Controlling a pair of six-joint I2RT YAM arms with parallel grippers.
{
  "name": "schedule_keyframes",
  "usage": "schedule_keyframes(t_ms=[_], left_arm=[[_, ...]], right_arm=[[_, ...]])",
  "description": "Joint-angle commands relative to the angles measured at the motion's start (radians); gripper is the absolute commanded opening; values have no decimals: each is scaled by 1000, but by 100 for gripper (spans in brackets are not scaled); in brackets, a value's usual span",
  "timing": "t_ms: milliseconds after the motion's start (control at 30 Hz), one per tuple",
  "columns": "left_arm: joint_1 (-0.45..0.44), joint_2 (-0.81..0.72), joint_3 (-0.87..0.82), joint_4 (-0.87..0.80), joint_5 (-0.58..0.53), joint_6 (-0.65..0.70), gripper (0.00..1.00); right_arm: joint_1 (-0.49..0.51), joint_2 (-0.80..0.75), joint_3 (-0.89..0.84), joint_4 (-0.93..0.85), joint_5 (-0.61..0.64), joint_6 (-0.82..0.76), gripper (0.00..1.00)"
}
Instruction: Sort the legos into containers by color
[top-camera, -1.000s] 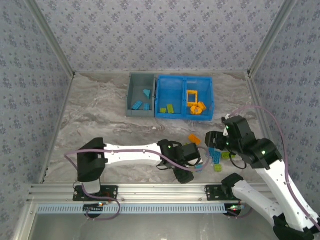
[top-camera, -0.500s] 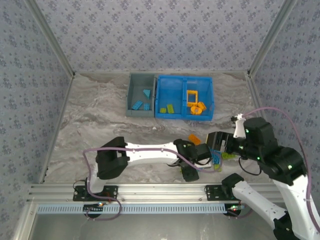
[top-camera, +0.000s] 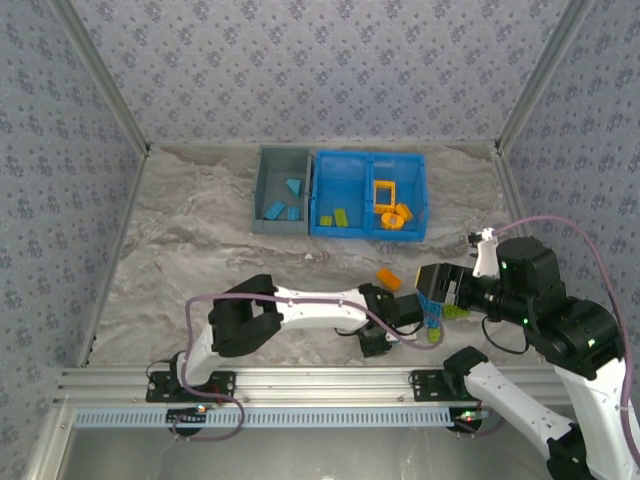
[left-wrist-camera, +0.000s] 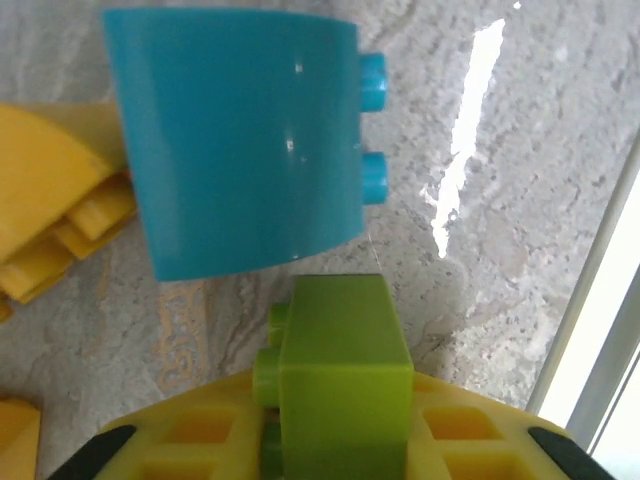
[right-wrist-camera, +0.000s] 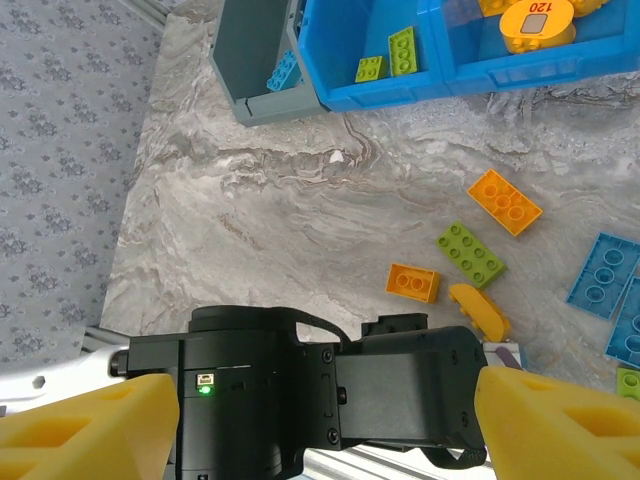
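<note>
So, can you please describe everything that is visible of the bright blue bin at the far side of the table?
The blue bin looks like bright, glossy plastic. It is rectangular and open on top, and a middle wall makes two compartments. It stands upright on the marbled table at the far side, with its left wall against the grey bin. The left compartment holds lime green bricks. The right one holds orange-yellow pieces, among them an open frame.

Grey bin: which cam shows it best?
Top external: the whole grey bin is in frame, three blue bricks inside. Right wrist catches just its near end, cropped at the frame edge, with one blue brick visible.
</note>
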Motion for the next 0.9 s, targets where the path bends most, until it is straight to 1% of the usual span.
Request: schedule_keyframes(t_ms=[0, 133, 233, 300, 367, 467, 533, 567, 667, 700, 767, 867], left_arm=[[-5, -7, -8, -21, -13, -7, 20], [2, -94, -32, -10, -89, -58, 17], [37, -224, -85, 23, -103, -137, 18], [80, -318, -119, 39, -107, -198, 18], [132, -381, -128, 36, -113, -242, 18], [236, -430, -112, 26, -121, -303, 19], [313, -423, -79, 17, -123, -337, 20], [351, -406, -52, 8, -128, -348, 20], [441, -323, 46, -17, -175, -383, 20], [468, -279, 90, -31, -179, -401, 20], [509, -191, 186, -66, -198, -436, 20], [545, -45, 367, -139, -254, -484, 20]], right_arm=[[2, -1, 19, -8, 15, 12, 80], [1, -2, 19, -9, 23, -3, 79], [0, 1, 13, -3, 25, -3, 79], [1, 2, -10, 17, 20, -3, 78], [1, 6, -42, 55, 22, -4, 78], [5, 28, -106, 122, 2, -43, 76], [19, 51, -133, 181, -8, -53, 75], [34, 65, -182, 222, -6, -55, 75], [119, 103, -241, 340, 62, -64, 74], [164, 108, -261, 392, 104, -73, 74], [256, 107, -316, 502, 229, -94, 74], [380, 104, -421, 689, 421, -127, 74]])
